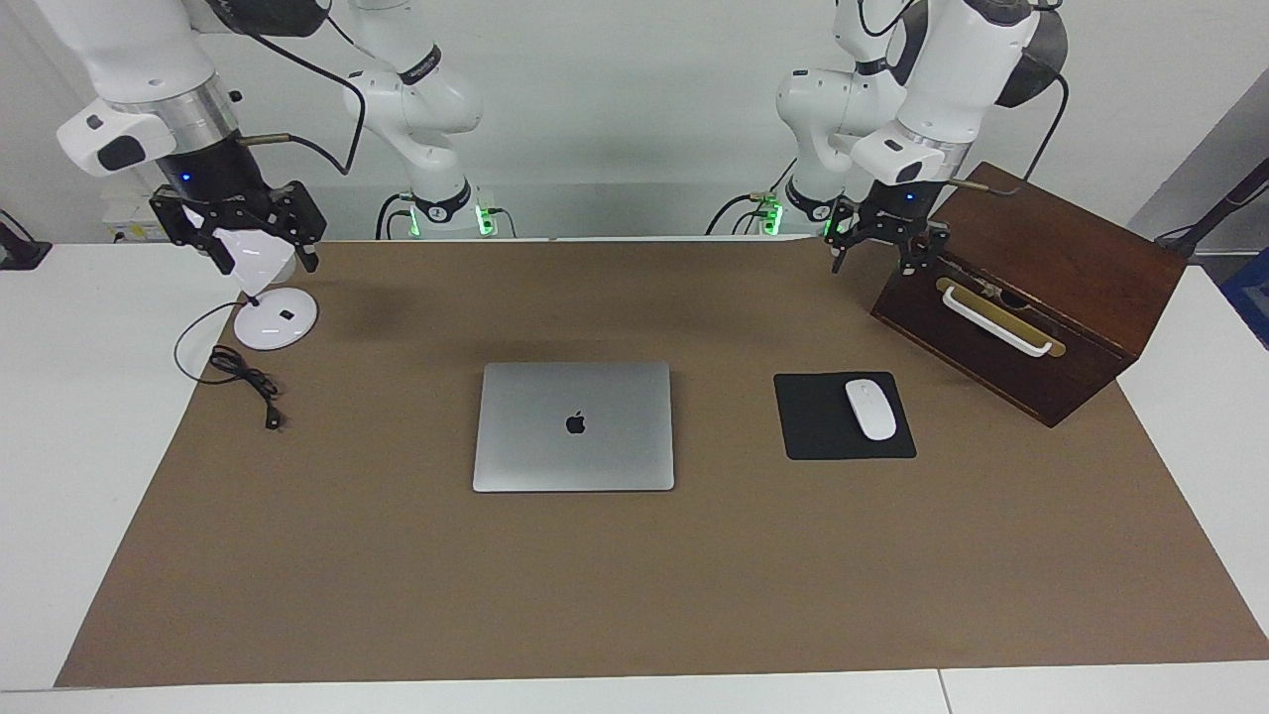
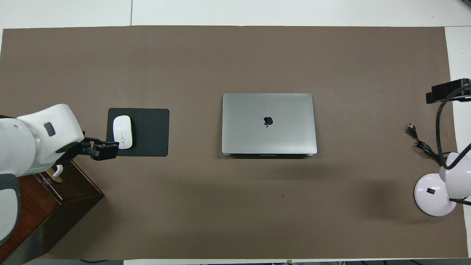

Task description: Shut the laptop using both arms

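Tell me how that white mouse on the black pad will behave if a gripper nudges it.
The white mouse looks smooth and glossy, so the jaws would probably slip on its rounded top. It lies flat and low on the mouse pad, so it will likely slide, not tip or roll. It looks small and probably light, so a soft push may carry it off the pad's edge.

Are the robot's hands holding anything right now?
No, nothing is held. The left gripper is open in the air by the wooden box. The right gripper is open above the lamp. The laptop lies shut, untouched.
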Motion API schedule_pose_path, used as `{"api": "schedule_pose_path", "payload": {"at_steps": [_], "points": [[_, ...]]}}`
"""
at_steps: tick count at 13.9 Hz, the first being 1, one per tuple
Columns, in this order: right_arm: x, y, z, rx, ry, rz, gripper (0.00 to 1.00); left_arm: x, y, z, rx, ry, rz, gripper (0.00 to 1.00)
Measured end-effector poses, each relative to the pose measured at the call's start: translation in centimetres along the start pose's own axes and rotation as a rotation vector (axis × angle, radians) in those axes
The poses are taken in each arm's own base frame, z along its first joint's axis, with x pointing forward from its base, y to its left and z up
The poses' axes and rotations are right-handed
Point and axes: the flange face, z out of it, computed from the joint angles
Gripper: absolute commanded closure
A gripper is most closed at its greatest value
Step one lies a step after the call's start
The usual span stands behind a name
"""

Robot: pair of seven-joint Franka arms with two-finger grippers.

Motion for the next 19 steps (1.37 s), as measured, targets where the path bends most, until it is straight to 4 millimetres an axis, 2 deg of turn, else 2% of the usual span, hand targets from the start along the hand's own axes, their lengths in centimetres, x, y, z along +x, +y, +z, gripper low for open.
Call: {"api": "schedule_pose_path", "payload": {"at_steps": [4,6,9,13,19], "points": [[-0.5,-0.2,-0.1,-0.001,-0.019,0.045,0.0,-1.0,-6.5,-1.5,0.027,0.019,-0.132,0.0],[-0.6,-0.2,-0.3,-0.011,-0.016,0.052,0.0,-1.4,-8.8,-2.4,0.039,0.035,-0.178,0.0],[-0.7,0.1,-0.3,-0.04,-0.018,0.003,0.0,-0.8,-10.0,-4.2,0.042,0.03,-0.198,0.0],[-0.7,0.1,-0.3,-0.044,-0.019,-0.044,0.0,1.5,-10.7,-7.0,0.04,0.003,-0.22,0.0],[-0.7,0.1,-0.3,-0.044,-0.02,-0.065,0.0,3.5,-12.7,-8.5,0.043,-0.02,-0.299,0.0]]}}
